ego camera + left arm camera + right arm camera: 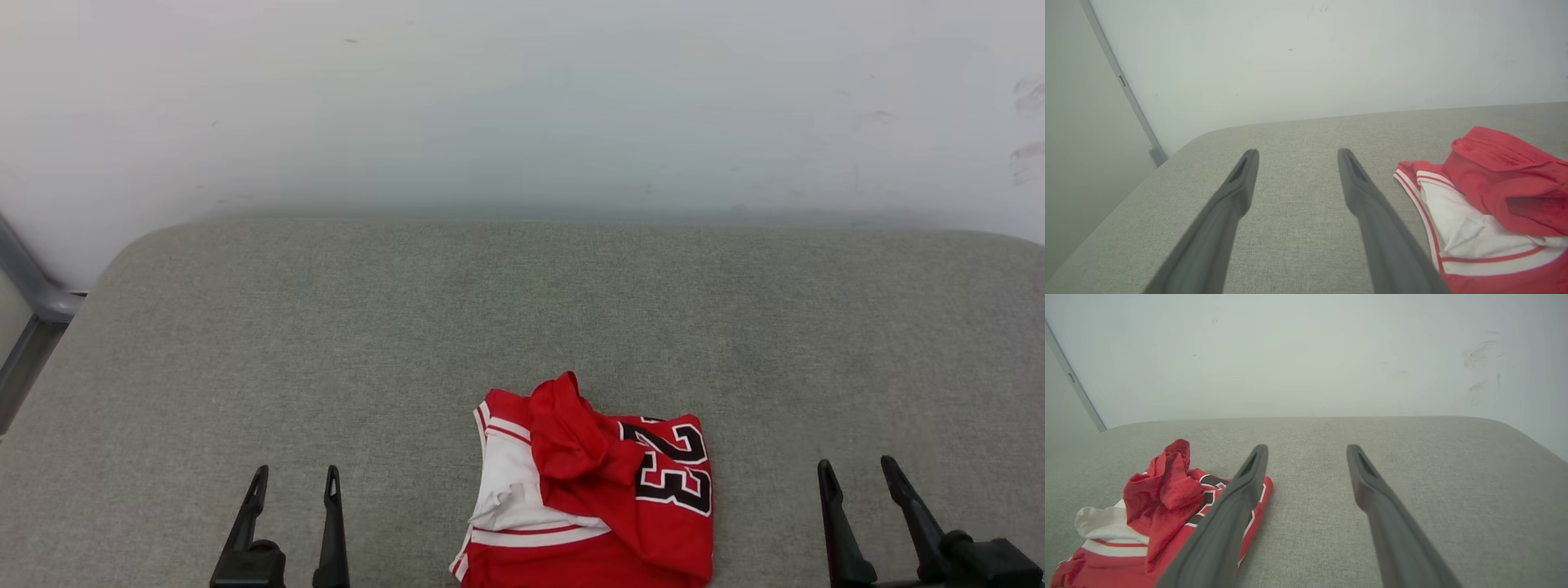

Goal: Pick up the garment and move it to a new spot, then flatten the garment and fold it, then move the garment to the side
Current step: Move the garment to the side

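The garment [604, 506] lies crumpled on the grey fabric-covered desk [326, 343], at the bottom centre of the head view; its lower edge runs out of the frame. A bunched red fold sits on top at the upper middle; a white sleeve with red-and-white striped trim shows at its left; black numerals "23" with white outline show at its right.

The left end effector [296, 472] stands at the lower left of the head view, jaws wide apart, holding nothing; it is clear of the garment. The right end effector [856, 462] stands at the lower right, jaws equally wide apart, holding nothing; it is also clear of the garment.

In the left wrist view, the left end effector [1297, 152] points over bare desk; the garment [1494, 183] lies at the right edge. In the right wrist view, the right end effector [1306, 447] points over bare desk; the garment [1163, 498] lies at the lower left. A pale wall [522, 98] fills the upper frame.
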Robot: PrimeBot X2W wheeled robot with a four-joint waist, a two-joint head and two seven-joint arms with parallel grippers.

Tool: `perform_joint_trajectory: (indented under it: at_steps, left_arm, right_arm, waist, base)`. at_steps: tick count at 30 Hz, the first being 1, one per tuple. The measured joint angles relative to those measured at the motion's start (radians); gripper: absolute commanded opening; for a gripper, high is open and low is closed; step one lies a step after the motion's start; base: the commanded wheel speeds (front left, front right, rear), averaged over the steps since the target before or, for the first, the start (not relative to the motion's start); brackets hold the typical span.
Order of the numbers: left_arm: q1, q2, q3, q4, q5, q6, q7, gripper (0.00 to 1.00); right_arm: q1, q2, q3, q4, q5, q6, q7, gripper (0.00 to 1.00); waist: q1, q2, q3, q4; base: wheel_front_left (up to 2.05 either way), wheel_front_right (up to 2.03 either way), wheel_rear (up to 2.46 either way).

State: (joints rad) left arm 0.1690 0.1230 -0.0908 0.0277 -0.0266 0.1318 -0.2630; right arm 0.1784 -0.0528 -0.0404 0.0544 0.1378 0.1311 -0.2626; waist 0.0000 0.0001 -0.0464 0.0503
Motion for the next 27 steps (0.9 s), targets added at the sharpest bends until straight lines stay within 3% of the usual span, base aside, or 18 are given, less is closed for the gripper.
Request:
perform_joint_trajectory:
  at_steps: [6,14,18,22,27]
  left_arm:
    - [-0.002,-0.003,-0.001,0.003,0.000,0.000,0.000,1.00]
    - [-0.014,-0.007,-0.005,0.007,0.004,-0.001,0.000,1.00]
    - [-0.021,-0.011,-0.014,0.010,0.005,-0.006,0.000,1.00]
    - [-0.032,-0.012,-0.017,0.010,0.006,-0.008,0.000,1.00]
    - [-0.049,-0.015,-0.021,0.009,0.006,-0.008,0.000,1.00]
  right_arm:
    - [-0.061,-0.008,-0.027,-0.016,-0.002,0.000,0.000,1.00]
    - [-0.284,-0.149,-0.062,-0.060,0.081,0.000,0.081,1.00]
    - [-0.376,-0.248,0.023,-0.051,0.188,0.000,0.268,1.00]
    - [-0.440,-0.340,0.112,-0.028,0.366,0.000,0.525,1.00]
    - [-0.479,-0.393,0.160,0.016,0.561,0.000,0.833,1.00]
  waist:
    - [0.0000,0.0000,0.007,0.009]
    - [0.0001,0.0000,0.025,0.017]
    - [0.0001,0.0000,0.036,0.025]
    - [0.0001,0.0000,0.048,0.032]
    - [0.0001,0.0000,0.070,0.040]
  base:
    - [0.00,0.00,0.00]
    - [0.00,0.00,0.00]
    - [0.00,0.00,0.00]
    - [0.00,0.00,0.00]
    - [0.00,0.00,0.00]
